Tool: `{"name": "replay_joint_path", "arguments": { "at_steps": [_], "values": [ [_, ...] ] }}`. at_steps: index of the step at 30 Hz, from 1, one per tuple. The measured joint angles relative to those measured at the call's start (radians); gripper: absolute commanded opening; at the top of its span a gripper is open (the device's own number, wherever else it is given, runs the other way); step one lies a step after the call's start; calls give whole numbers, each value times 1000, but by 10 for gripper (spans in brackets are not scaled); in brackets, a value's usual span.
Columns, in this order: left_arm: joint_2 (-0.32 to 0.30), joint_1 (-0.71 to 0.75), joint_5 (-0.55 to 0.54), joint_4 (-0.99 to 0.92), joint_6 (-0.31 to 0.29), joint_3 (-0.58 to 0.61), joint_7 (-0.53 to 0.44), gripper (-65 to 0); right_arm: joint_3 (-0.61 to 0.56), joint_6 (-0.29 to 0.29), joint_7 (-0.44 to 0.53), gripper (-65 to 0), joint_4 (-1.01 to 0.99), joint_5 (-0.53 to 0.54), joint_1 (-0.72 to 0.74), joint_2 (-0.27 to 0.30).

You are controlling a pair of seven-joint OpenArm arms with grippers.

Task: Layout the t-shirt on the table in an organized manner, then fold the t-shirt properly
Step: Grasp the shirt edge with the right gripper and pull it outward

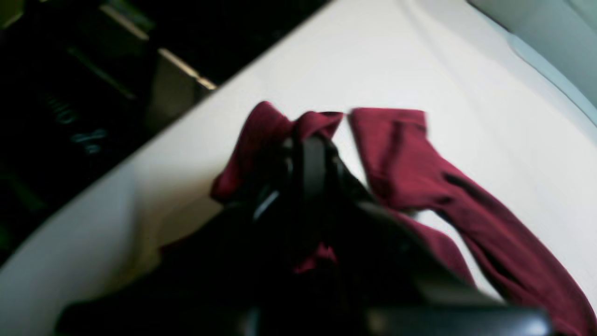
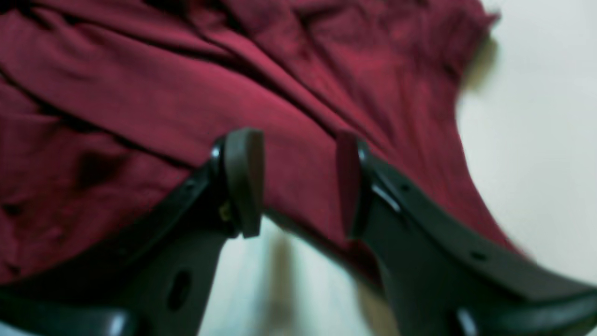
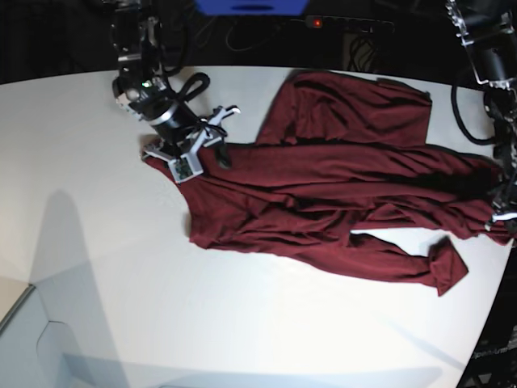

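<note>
White surface (image 3: 97, 267) carries the t-shirt (image 3: 339, 194), which you have spread crumpled and creased between your two arms. Your right end effector (image 2: 298, 182) stands with its jaws apart, the pads (image 2: 245, 182) hovering over the shirt's edge; wrinkled fabric fills the view ahead of them and bare surface shows below. Your left end effector (image 1: 310, 161) is closed on a bunched fold of the shirt at the surface's edge, with a loose sleeve lying just beside it.
</note>
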Motion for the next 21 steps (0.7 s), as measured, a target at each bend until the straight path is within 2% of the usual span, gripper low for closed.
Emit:
{"name": "replay_joint_path", "arguments": {
  "at_steps": [6, 12, 16, 21],
  "values": [
    [2, 71, -2, 0, -3, -10, 5, -649, 0, 0, 15, -392, -88, 3, 15, -1],
    [3, 61, -2, -1, -3, -10, -1, -646, -2, -1, 27, -393, -95, 6, 7, 2],
    [2, 61, -2, -50, -3, -10, 4, -646, -2, 0, 44, -393, -69, 16, -33, 39],
    [2, 53, -2, -51, -1, -10, 3, -648, 5, 2, -27, -393, 103, -16, -102, 88]
  ]
}}
